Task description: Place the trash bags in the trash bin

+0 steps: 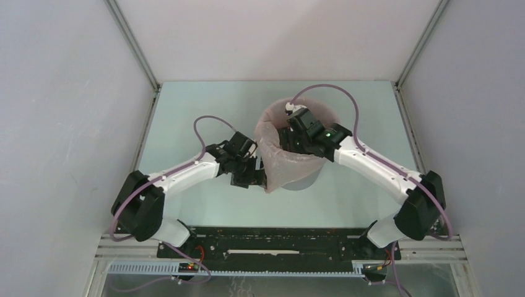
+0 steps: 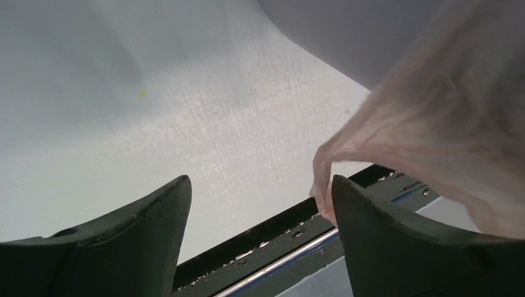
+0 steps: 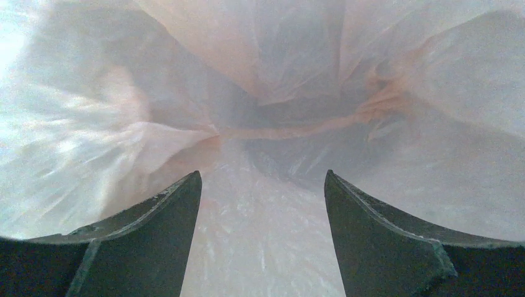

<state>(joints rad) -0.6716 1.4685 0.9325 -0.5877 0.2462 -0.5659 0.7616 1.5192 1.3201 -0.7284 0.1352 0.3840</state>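
Inside the bin [image 1: 304,184] the bag [image 1: 280,162] sits mostly in place; its near edge hangs loose outside. The right hand [image 1: 289,140] within it and the left hand [image 1: 243,179] beside that edge both gape empty.

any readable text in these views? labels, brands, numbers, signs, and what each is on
No text can be read in any view.
trash bag: plain pink film, no print.
trash bin: plain grey wall, no label.
left pincer fingers, right pincer fingers: dark, no markings.
small board on the near rail: any print is too small to read.
green light on the right arm: a lamp only, no sign.
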